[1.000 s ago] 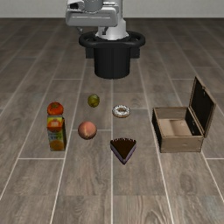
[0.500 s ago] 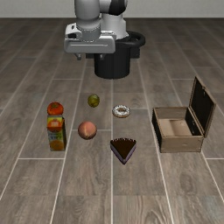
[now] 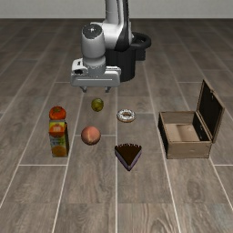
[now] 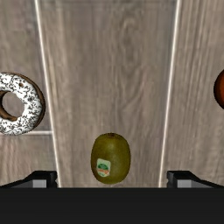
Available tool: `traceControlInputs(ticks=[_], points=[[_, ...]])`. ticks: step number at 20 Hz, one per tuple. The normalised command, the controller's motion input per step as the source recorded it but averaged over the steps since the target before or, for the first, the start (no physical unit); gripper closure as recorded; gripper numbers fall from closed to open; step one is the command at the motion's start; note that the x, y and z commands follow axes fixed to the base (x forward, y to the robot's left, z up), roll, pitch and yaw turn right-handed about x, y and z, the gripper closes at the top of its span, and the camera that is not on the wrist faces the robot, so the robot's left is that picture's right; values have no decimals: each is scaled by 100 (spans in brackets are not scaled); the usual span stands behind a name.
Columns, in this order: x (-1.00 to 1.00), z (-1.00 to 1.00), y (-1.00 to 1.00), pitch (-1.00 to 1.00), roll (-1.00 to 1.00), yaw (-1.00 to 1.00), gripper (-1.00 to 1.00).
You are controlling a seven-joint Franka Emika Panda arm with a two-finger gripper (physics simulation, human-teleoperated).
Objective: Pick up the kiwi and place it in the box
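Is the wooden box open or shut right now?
Open. The box has its lid raised along its side on the exterior view's right, and the inside is exposed from above.

Even, diffuse light falls from above on the wooden floor (image 3: 36,200) in the exterior view, leaving no visible shadows under the kiwi (image 3: 96,104), the cake slice (image 3: 128,156) or the open box (image 3: 187,135), whose inside lies in mild shade. In the wrist view the planks read paler and brighter. There the kiwi carries a faint sheen on its skin, and the fingertips of the gripper (image 4: 112,179) show as dark shapes against a black band.
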Motion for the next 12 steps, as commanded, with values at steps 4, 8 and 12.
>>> traceControlInputs(ticks=[4,8,12], points=[[0,-100,0,0,0,0,-100],[-50,-50,0,0,0,0,-100],[-50,-25,0,0,0,0,100]])
